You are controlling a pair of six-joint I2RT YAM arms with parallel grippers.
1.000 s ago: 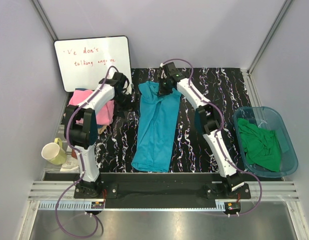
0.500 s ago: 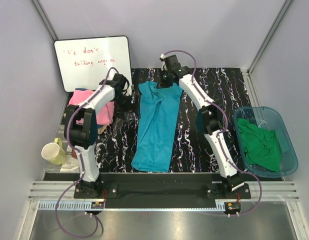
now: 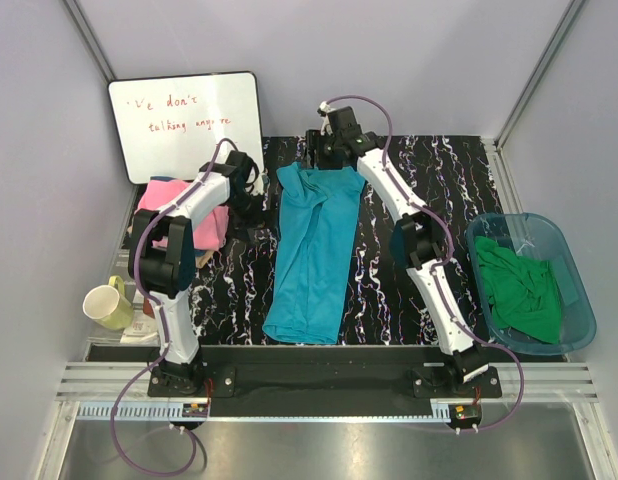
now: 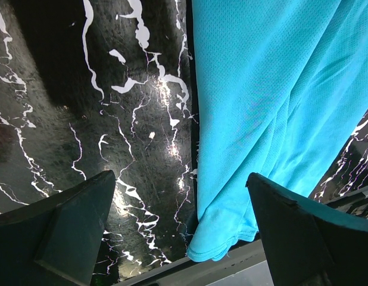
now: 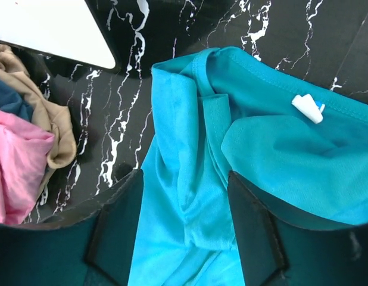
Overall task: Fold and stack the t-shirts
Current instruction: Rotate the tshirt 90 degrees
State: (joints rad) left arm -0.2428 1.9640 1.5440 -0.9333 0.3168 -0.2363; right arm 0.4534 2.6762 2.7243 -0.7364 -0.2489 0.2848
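Top external view: teal-blue t-shirt (image 3: 314,250) lies as a narrow lengthwise strip mid-bench (image 3: 439,200), apparently flattened ready for a cross fold.
Right tool (image 5: 185,217), fingers apart and gripping nothing, hangs over the collar at the far end. Left tool (image 4: 178,235), fingers wide apart, hovers over the strip's left edge, near the pink t-shirt (image 3: 194,220).

- Robotics lab test cell is showing here.
- Plain grey wall panels (image 3: 389,70) are enclosing the marbled black table (image 3: 459,180).
- Left arm (image 3: 179,270) and right arm (image 3: 434,285) are sitting bolted to a slotted aluminium rail (image 3: 319,385).
- Handwritten whiteboard (image 3: 184,120) is leaning at the back.
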